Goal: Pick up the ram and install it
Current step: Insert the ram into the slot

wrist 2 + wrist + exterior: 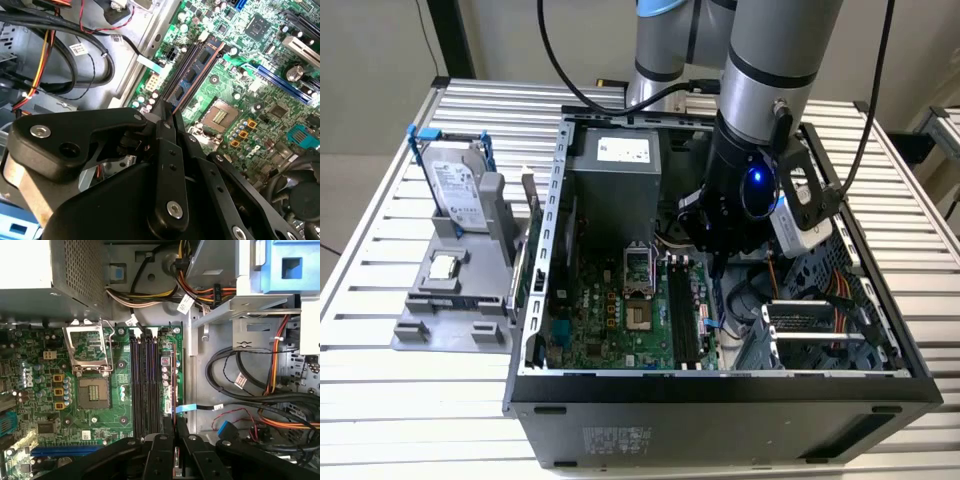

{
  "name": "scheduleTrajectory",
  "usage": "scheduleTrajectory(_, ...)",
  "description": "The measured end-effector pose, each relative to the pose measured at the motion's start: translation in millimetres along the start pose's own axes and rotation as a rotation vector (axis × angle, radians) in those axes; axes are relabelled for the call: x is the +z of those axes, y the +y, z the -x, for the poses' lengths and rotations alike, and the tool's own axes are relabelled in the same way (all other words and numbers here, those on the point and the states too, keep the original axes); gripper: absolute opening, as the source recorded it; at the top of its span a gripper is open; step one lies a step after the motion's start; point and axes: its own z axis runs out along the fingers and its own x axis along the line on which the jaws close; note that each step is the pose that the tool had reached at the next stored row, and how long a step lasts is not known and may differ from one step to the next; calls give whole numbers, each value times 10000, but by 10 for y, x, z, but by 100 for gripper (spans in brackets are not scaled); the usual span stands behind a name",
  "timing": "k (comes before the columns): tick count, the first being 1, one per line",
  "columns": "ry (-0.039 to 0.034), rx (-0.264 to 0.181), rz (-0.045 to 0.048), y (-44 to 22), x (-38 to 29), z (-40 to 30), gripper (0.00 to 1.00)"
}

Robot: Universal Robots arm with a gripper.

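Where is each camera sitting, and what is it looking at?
Exterior view: off the arm, above the front of the open computer case, looking down into it; the arm and end effector show.
First wrist view: on the arm, looking down at the motherboard; the end effector holds the ram above and to the right of the memory slots.
Second wrist view: on the arm, facing the motherboard slantwise past the end effector.
Both wrist views share the ram, the processor socket and the end effector.

Matt black, seemingly plastic gripper (167,112) links, glossy green motherboard (95,390), dull grey sheet-metal case (550,200), ribbed metal table (380,250).
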Motion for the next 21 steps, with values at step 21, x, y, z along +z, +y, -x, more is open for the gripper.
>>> scheduleTrajectory(21, 4, -2, -113, 4, 231, -31, 0)
